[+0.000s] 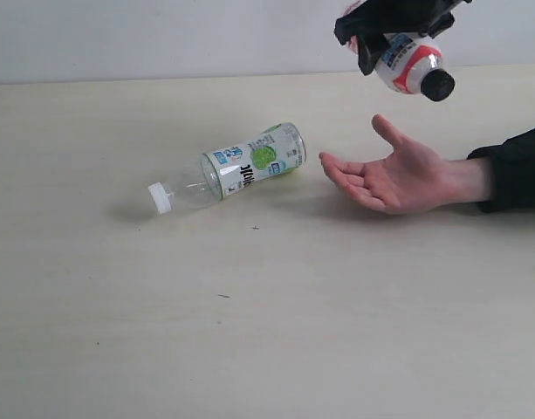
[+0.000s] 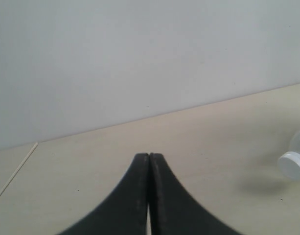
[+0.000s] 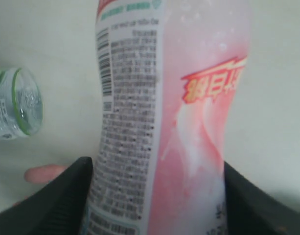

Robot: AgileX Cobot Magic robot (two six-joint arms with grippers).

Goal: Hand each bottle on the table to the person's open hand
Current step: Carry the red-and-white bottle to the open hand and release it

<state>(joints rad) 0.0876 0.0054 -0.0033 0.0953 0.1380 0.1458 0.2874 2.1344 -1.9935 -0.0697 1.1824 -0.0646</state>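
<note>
High at the upper right, my right gripper [image 1: 385,30] is shut on the red-orange-label bottle [image 1: 411,65], whose black cap [image 1: 438,85] tilts down above the person's open hand [image 1: 394,175]. In the right wrist view that red-orange-label bottle [image 3: 174,112] fills the space between both black fingers [image 3: 66,196]. The lime-label bottle [image 1: 241,166] lies on its side on the table [image 1: 250,332], white cap pointing left; its base [image 3: 17,103] and its cap [image 2: 292,165] also show in the wrist views. My left gripper [image 2: 149,157] is shut on nothing, over the table. The other two bottles are out of view.
The person's dark-sleeved forearm [image 1: 511,170] rests on the table at the right edge. A fingertip [image 3: 44,174] of that hand shows beside my right gripper. A pale wall [image 1: 162,35] runs behind the table's far edge.
</note>
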